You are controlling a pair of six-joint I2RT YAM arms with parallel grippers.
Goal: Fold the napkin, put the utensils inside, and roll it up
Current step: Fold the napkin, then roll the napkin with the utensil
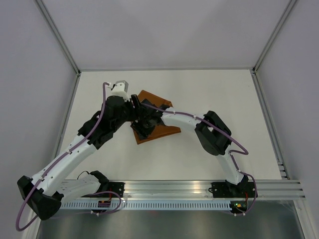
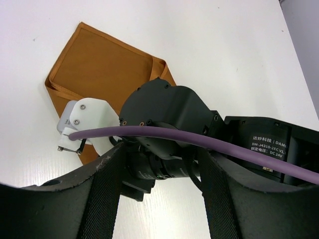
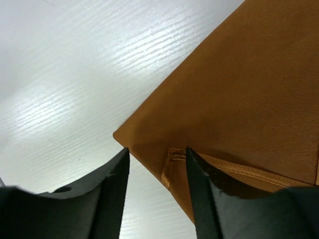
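Right pincer (image 3: pixel 157 152) parted over white table (image 3: pixel 65 74).

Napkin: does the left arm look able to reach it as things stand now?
Probably only partly. The napkin lies just ahead of the open left end effector, but the right arm's wrist hangs between them over the near part; only the far side looks free.
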